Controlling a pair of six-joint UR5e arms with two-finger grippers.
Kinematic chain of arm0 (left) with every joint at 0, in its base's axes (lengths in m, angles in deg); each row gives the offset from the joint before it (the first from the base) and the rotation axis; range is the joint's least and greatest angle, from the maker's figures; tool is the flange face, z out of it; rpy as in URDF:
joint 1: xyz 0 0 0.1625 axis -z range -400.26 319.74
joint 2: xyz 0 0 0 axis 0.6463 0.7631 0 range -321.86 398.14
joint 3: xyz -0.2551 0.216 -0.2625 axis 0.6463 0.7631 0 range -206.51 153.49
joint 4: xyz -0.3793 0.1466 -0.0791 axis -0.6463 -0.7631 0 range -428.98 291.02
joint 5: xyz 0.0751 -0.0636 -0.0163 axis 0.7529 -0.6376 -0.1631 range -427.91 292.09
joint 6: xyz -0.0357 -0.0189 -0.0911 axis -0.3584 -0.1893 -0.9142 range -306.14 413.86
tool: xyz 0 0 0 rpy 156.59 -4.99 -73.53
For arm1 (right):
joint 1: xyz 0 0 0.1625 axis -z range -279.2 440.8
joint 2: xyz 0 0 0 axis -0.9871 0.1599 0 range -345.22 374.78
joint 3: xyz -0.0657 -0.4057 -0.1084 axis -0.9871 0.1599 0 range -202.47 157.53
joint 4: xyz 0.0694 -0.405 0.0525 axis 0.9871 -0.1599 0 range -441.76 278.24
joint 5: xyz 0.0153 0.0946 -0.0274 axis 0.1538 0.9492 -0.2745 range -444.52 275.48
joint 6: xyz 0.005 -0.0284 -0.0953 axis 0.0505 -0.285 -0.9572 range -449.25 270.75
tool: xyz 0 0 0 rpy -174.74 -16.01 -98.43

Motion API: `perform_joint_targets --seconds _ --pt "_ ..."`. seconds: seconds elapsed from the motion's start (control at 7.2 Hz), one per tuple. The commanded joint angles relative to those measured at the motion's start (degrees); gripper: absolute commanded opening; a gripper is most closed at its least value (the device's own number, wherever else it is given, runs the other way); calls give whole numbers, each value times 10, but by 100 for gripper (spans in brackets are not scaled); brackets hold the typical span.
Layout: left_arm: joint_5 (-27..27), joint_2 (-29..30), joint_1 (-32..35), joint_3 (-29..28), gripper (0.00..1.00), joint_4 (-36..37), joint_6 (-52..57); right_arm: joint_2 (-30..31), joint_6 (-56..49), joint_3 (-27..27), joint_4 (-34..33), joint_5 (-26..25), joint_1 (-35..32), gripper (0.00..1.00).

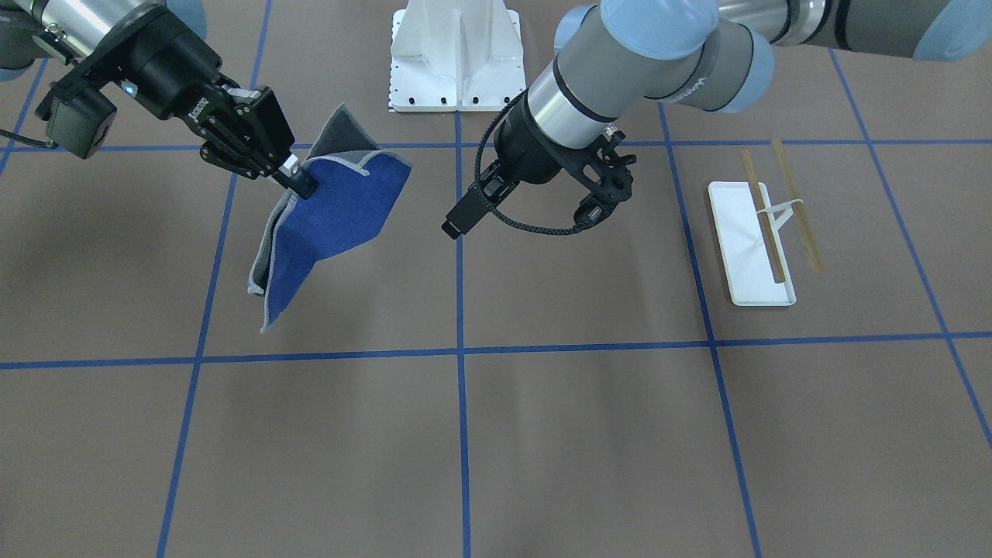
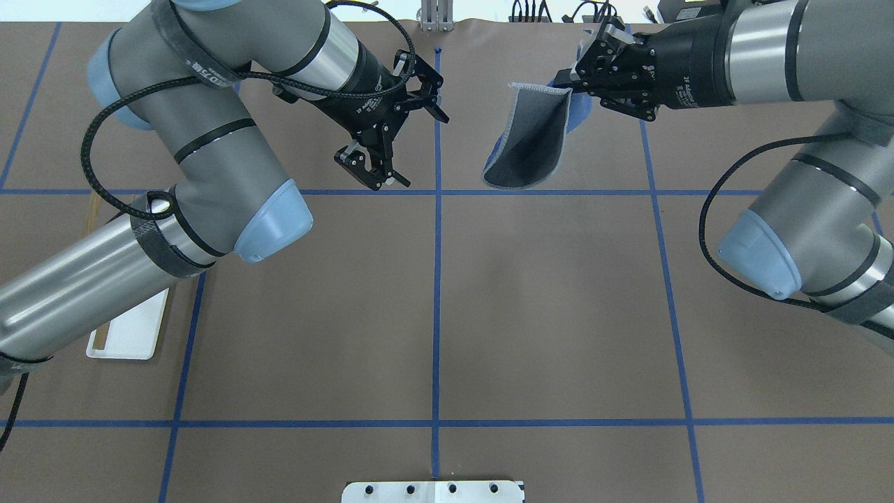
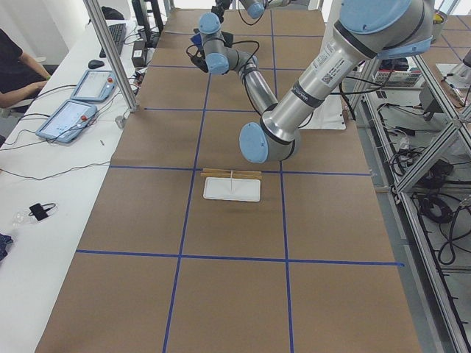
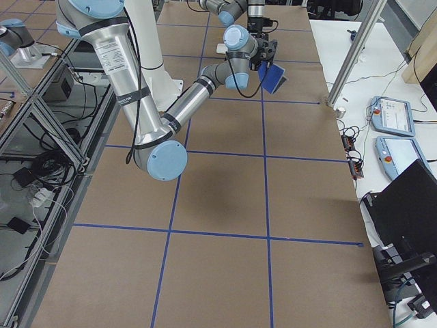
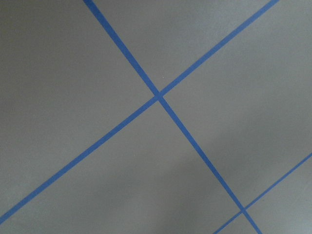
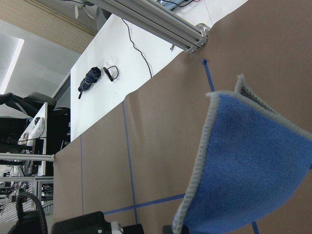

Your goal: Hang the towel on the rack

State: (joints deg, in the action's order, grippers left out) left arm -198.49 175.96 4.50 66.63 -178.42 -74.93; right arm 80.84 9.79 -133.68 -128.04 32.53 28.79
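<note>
The rack (image 1: 748,256) stands on the table (image 1: 542,434) on the robot's left side, its two rods above its base and running from near the robot to far. The towel (image 1: 341,209) hangs clear of the table on the right side, pinched at its upper edge in the right gripper (image 1: 298,182). The left gripper (image 2: 412,147) hangs between rack and towel, beside the centre line, touching neither. The pedestal (image 1: 456,62) sits at the robot's edge, in the middle

left arm (image 2: 209,140), right arm (image 2: 817,202): grey tubes, pale-blue joint caps, silver wrist sleeves | black braided cable (image 2: 84,150) looped beside each wrist | left gripper (image 2: 424,151), right gripper (image 2: 559,84): black, white lettering
</note>
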Motion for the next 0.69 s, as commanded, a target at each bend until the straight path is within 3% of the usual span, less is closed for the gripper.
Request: perform_joint_targets --seconds 0.0,0.56 --pt "1 11 -9 2 97 0 -23 -1 1 0 1 -11 3 0" --pt "2 21 -21 -2 97 0 -25 -1 1 -2 1 -17 4 0"
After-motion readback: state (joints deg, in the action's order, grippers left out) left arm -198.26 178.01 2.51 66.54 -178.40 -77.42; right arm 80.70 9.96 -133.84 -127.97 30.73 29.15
